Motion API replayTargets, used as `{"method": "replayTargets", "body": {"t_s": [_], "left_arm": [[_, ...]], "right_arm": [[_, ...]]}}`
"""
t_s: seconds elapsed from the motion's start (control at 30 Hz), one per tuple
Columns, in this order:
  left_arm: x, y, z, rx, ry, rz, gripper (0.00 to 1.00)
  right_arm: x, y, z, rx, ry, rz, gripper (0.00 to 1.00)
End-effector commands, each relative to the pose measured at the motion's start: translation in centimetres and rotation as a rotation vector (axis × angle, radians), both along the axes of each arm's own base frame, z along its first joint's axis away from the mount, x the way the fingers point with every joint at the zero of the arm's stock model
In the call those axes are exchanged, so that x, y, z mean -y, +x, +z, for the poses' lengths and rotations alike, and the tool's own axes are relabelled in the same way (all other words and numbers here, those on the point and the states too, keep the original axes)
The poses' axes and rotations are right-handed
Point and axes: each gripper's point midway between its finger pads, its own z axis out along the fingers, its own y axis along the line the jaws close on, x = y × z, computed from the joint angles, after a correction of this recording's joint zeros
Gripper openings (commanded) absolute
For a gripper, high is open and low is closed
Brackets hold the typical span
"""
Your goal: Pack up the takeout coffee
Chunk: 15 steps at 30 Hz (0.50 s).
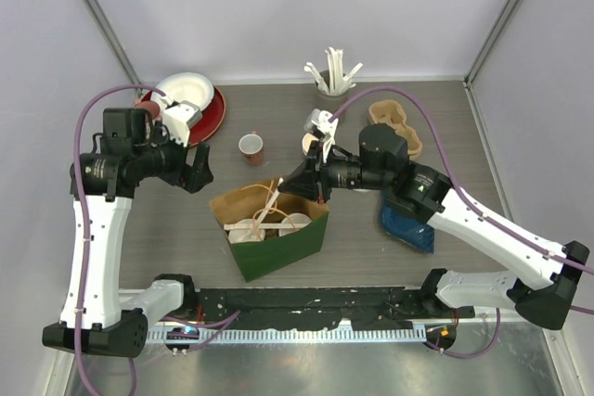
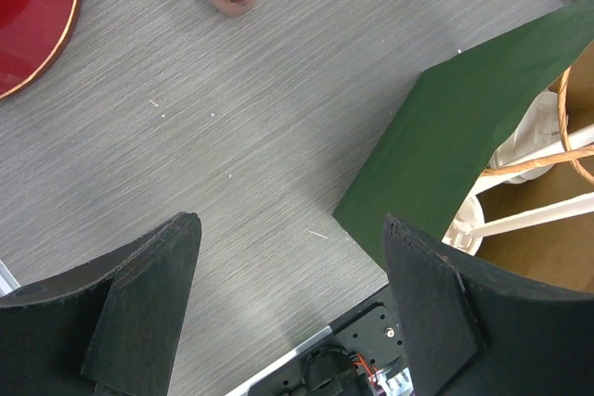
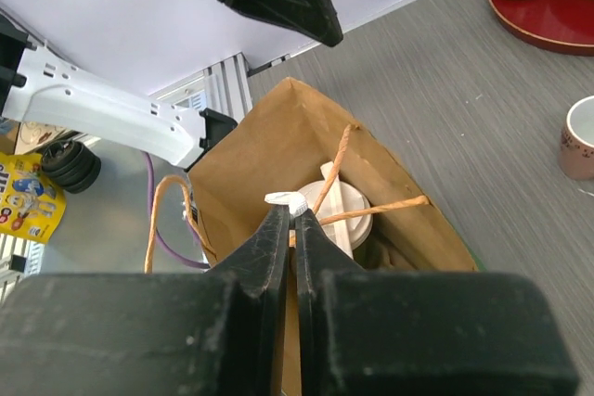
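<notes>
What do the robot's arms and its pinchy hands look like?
The left arm and the right arm both have chunky white links and black joints. A purple cable loops along each one. The left gripper and the right gripper each end in two black, wedge-shaped fingers.

Your top view looks steeply down from above and behind the arm bases, over the whole table [image 1: 167, 229]. Your left wrist view sits well above the tabletop, facing down past the left gripper [image 2: 292, 222] at one wall of the green bag [image 2: 464, 127]. Your right wrist view peers into that bag from just above. All three share the bag and the red-and-white cup [image 1: 251, 146].
</notes>
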Motion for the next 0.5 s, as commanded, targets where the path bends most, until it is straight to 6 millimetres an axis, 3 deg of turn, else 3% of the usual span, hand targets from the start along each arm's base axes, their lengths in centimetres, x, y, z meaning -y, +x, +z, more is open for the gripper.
{"method": "replayTargets", "body": {"t_s": [0.0, 0.1, 0.27, 0.37, 0.4, 0.47], "left_arm": [[0.3, 0.6, 0.5, 0.029, -0.021, -0.016, 0.83], [0.4, 0.6, 0.3, 0.021, -0.022, -0.017, 0.83], [0.4, 0.4, 0.4, 0.025, -0.022, -0.024, 0.83], [0.4, 0.4, 0.4, 0.024, -0.022, -0.026, 0.83], [0.5, 0.4, 0.3, 0.021, -0.023, -0.028, 0.83], [0.5, 0.4, 0.4, 0.022, -0.024, -0.028, 0.83]], "right_arm": [[0.2, -1.4, 2.7, 0.082, 0.101, 0.061, 0.01], [0.3, -1.5, 1.8, 0.083, 0.088, 0.062, 0.02], [0.6, -1.4, 0.5, 0.088, 0.061, 0.055, 0.18], [0.9, -1.3, 0.5, 0.101, 0.054, 0.046, 0.42], [1.0, -1.1, 0.4, 0.100, 0.048, 0.035, 0.56], [1.2, -0.4, 0.5, 0.116, 0.037, -0.005, 0.61]]}}
